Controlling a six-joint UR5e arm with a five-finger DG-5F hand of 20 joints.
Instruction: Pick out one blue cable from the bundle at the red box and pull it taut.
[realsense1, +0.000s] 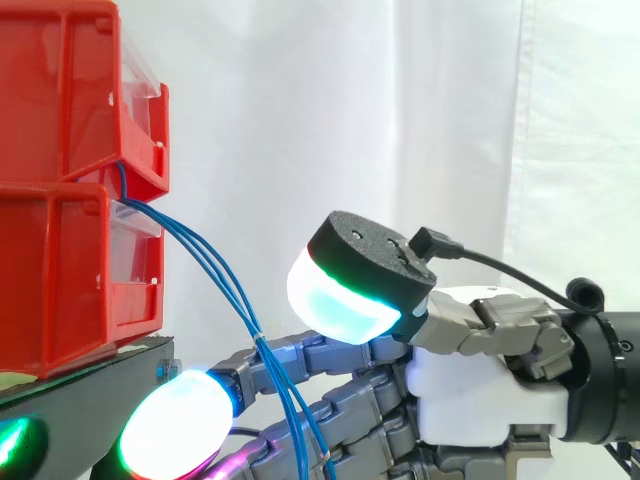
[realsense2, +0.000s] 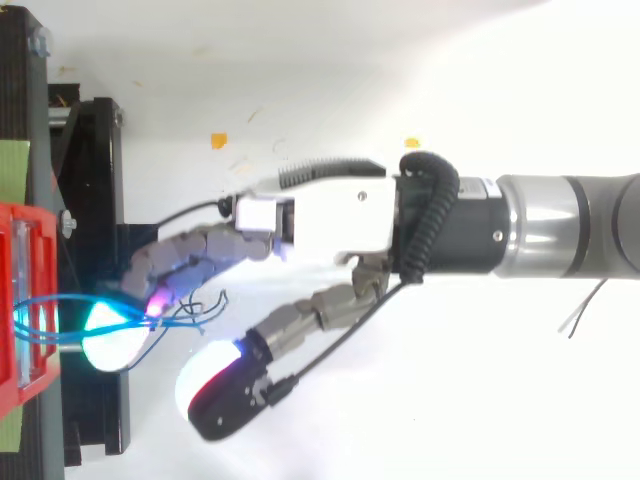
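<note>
- At the left of the side view, two red bins sit stacked on a black stand (realsense1: 90, 385), an upper bin (realsense1: 60, 80) above a lower bin (realsense1: 60, 290).
- From the gap between the bins, the blue cables (realsense1: 215, 275) come out as a bundle of several strands and slope down to the right, fairly straight, before dropping steeply across the robot hand (realsense1: 460, 400).
- Seen from above, the strands (realsense2: 35, 322) loop out of the red box (realsense2: 8, 260) and gather at the fingertips (realsense2: 110, 335); a few loose ends curl just behind them.
- The robot hand reaches in from the right with its fingers stretched out toward the bins, their glowing pads (realsense1: 175, 420) low and just beside the stand's edge.
- The strands lie against the inner face of the fingers.
- The thumb (realsense1: 340, 300), with a black-backed pad glowing white and cyan, stands apart from the cables, so the robot hand is released and nothing is clamped.
- A white curtain (realsense1: 350, 120) hangs behind.
</note>
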